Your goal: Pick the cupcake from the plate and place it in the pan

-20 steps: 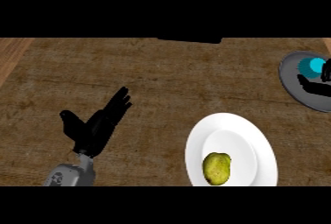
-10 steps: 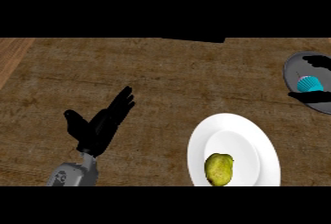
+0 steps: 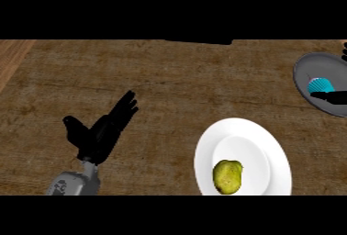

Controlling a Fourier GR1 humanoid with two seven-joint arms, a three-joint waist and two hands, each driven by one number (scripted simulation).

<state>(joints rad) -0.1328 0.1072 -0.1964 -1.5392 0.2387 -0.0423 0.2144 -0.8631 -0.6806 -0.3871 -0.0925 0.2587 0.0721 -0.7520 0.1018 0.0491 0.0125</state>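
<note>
Apparently nearly done, the cupcake lies in the pan, right hand just beside it, its hold impossible to tell, left hand resting open.

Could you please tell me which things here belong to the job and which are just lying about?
Job: cupcake, sitting in the pan; white plate; right hand beside the cupcake.
Lying about: yellow-green food on the plate; left hand, resting open at the left.

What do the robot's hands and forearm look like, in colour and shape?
The left hand is plain black, with slim fingers and a thumb. Its forearm is a rounded grey shell. Of the right hand, only a black part shows.
</note>
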